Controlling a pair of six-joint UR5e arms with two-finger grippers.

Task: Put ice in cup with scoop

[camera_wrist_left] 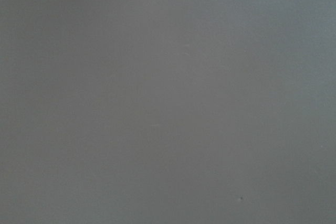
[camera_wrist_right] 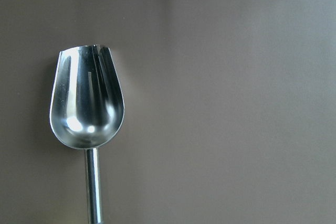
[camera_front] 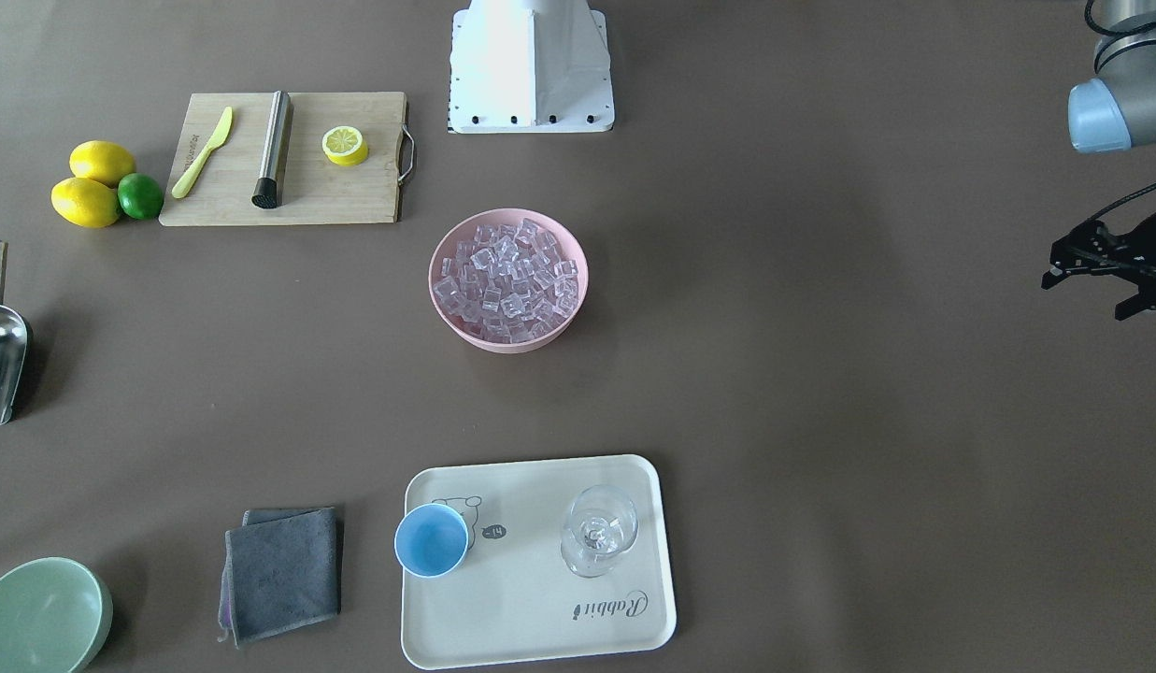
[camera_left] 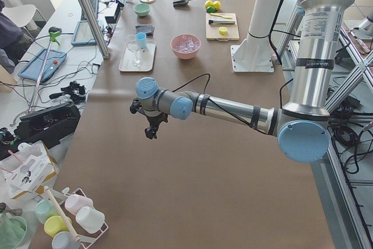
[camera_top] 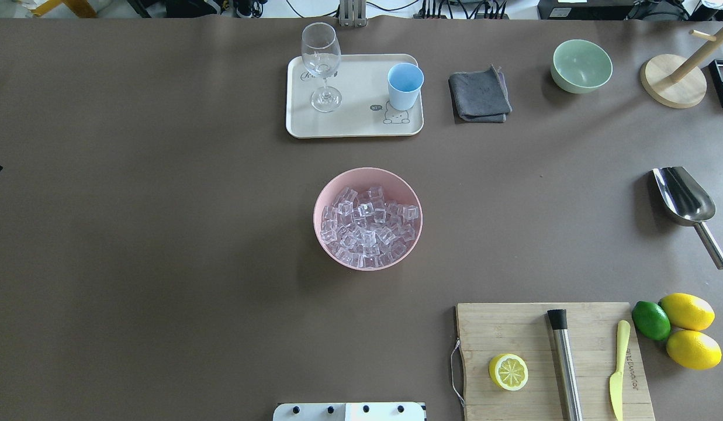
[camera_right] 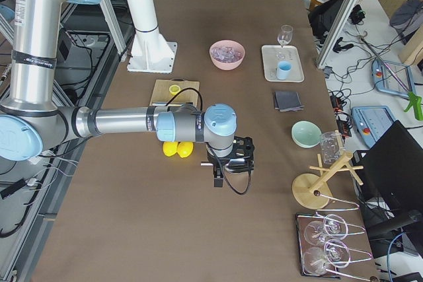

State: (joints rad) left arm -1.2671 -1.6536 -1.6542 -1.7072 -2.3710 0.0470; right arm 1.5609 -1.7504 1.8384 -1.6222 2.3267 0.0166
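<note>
My right pincer point(camera_right: 219, 173) hangs above the scoop point(camera_wrist_right: 86, 103); it is parted wide. Fetching it comes first: I must drop onto its handle and clamp.

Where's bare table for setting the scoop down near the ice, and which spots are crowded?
Free: the whole stretch on the robot's left of the pink bowl; the strip between bowl and tray; the gap between bowl and scoop. Crowded: the near right corner, with cutting board, lemons and lime.
</note>
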